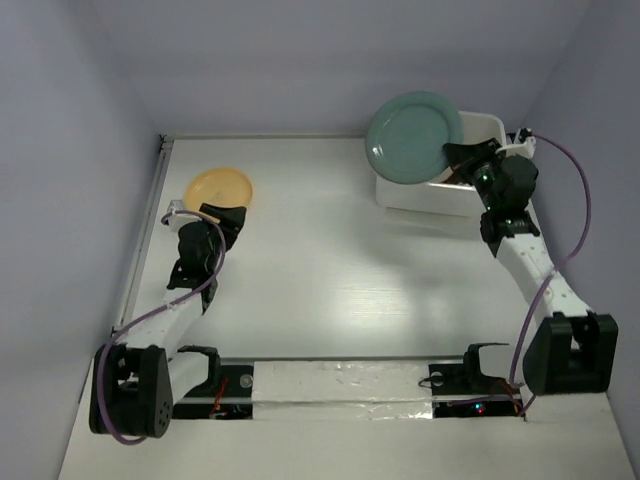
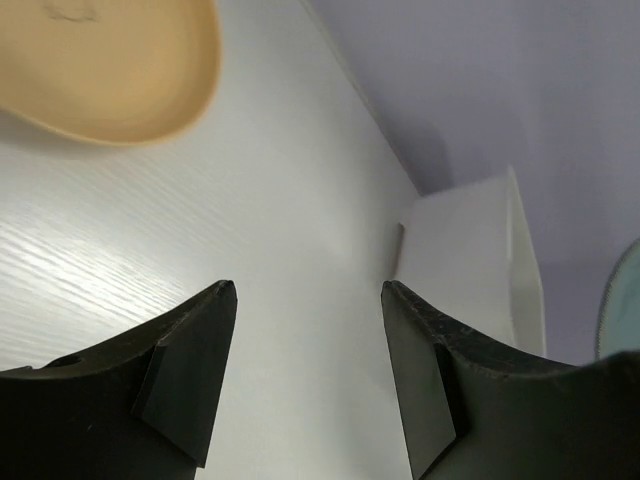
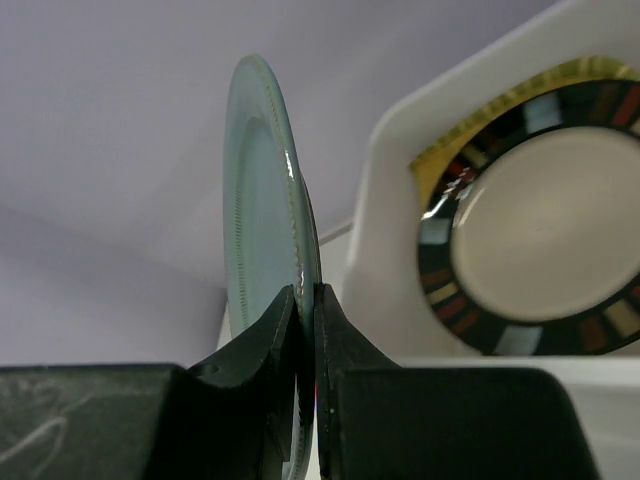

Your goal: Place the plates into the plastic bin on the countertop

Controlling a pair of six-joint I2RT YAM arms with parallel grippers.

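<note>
My right gripper [image 1: 458,158] is shut on the rim of a grey-teal round plate [image 1: 412,137] and holds it raised over the left part of the white plastic bin [image 1: 420,195]. In the right wrist view the plate [image 3: 262,190] stands edge-on between my fingers [image 3: 345,345], beside the bin's wall [image 3: 385,230]. A black-rimmed plate with a white centre [image 3: 540,240] lies in the bin on a yellow dish. An orange plate [image 1: 220,187] lies on the countertop [image 1: 320,270] at the far left. My left gripper [image 1: 222,215] is open and empty just short of it; the plate also shows in the left wrist view [image 2: 100,60].
A raised rim [image 1: 145,235] runs along the countertop's left edge. Grey walls close the back and sides. The bin also shows in the left wrist view [image 2: 470,260] against the back wall. The arm bases stand at the near edge.
</note>
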